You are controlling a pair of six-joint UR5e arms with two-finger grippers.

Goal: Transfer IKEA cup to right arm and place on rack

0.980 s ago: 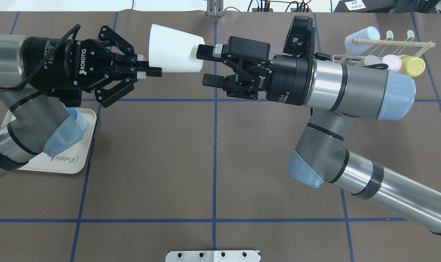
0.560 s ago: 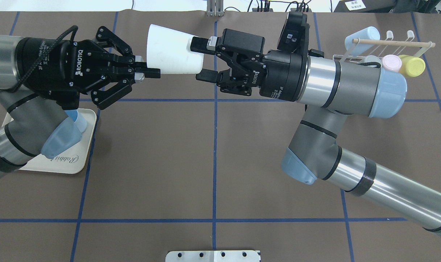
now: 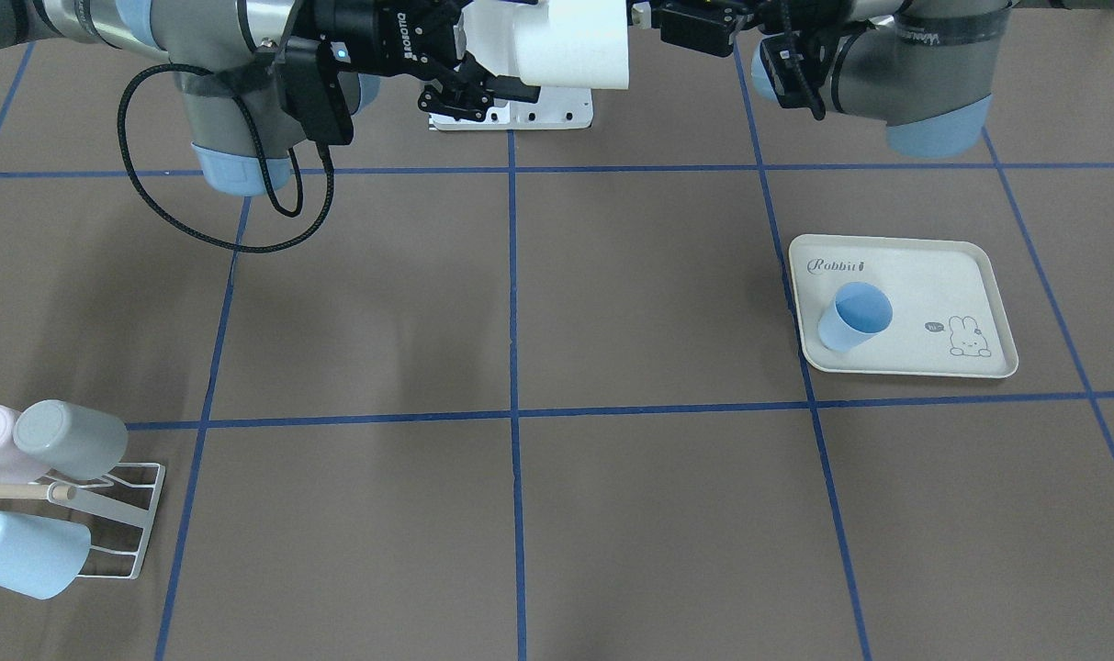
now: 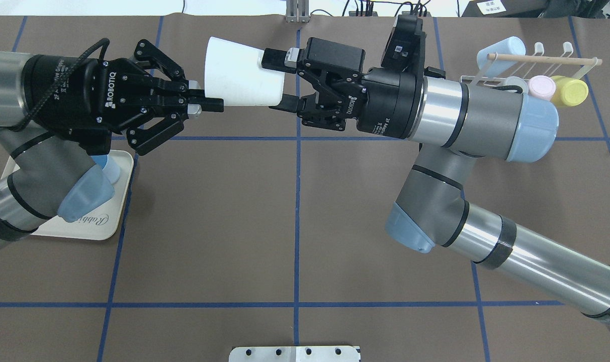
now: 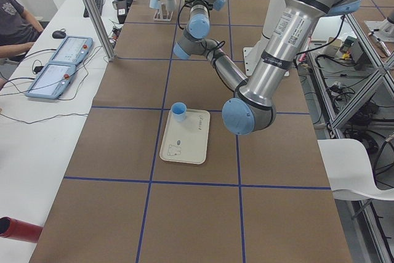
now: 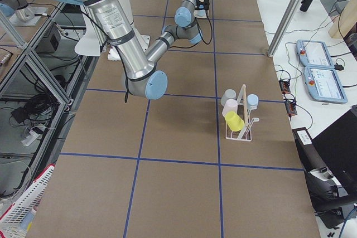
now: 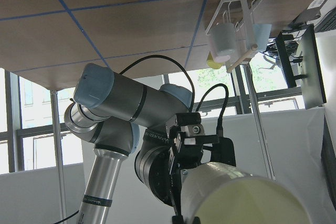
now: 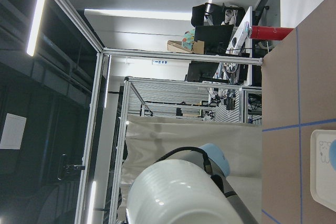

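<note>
inside right hand (image 4: 273, 81), white cup (image 4: 237, 75)

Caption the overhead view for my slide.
Handover: left pincer holds the white tapered plastic cup by its rim while the open right pincer straddles its base.

A robotics lab: two industrial arms (image 4: 486, 115) at a table (image 4: 209, 226) gridded with blue tape (image 4: 297, 201), aluminium framing (image 5: 92, 10), control tablets (image 5: 72, 47) on a side bench (image 5: 24, 146), cables (image 6: 28, 107) underfoot.

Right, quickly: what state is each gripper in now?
Left gripper: shut on the rim of the white cup.
Right gripper: open, jaws astride that cup's base.
</note>
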